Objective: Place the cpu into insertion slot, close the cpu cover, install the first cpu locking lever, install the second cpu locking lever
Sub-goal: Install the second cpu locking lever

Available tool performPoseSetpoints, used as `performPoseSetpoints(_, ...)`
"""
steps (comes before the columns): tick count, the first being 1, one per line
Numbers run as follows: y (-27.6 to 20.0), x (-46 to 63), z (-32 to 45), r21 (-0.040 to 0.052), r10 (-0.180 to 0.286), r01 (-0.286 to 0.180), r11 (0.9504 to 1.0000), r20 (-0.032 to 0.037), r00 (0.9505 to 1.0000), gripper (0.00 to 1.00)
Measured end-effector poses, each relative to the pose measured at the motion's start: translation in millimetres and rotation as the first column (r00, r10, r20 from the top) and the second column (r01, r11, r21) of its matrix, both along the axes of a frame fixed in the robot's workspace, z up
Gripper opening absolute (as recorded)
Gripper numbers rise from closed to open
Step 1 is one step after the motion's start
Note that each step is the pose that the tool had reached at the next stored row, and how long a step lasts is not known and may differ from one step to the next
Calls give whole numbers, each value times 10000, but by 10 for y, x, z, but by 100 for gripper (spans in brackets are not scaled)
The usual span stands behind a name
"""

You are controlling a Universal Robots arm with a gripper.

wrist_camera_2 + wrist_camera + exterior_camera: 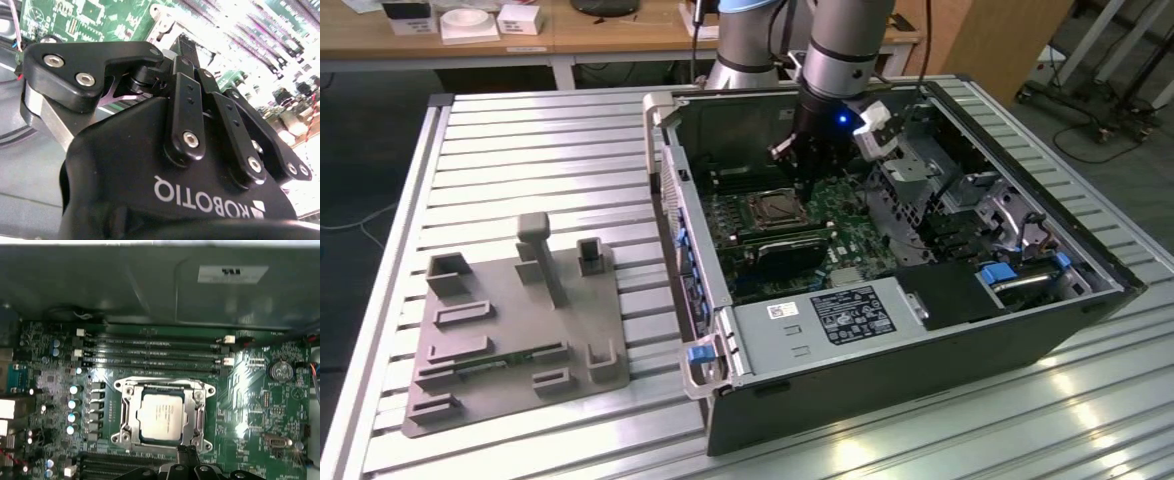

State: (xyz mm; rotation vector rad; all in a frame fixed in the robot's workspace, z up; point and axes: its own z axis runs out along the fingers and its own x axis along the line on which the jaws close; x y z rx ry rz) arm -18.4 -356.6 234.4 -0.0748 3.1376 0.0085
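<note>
Exterior view: slatted metal bench [534, 150] carrying an open computer case [894, 330] toward its right side and a grey fixture plate [507, 330] near the front left corner. The arm descends into the case; its pincer [798, 172] hangs at the right-hand edge of the insertion slot [771, 210] on the green motherboard [854, 235]. Second wrist view: the pincer [192, 55] seen close from behind, black linkage bars drawn together, fingers [186, 62] apparently closed or nearly so; whether anything is pinched between them cannot be told. Motherboard [75, 17] behind. First wrist view: the cpu [161, 416], silvery top, lies seated in the insertion slot [163, 415], with the cpu cover [192, 415] apparently folded down around it as a metal frame. Pincer tip [186, 452] sits just beside the socket's near edge, at a corner of the frame, the cpu lying straight ahead of it. Memory slots [150, 347] run parallel beyond the socket.
</note>
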Motion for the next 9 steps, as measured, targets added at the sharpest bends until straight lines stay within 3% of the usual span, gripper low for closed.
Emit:
performPoseSetpoints(3,-41,0,2,0,0,0,10000,1,10000,10)
performPoseSetpoints(9,-44,0,2,-1,-1,1,10000,1,10000,10)
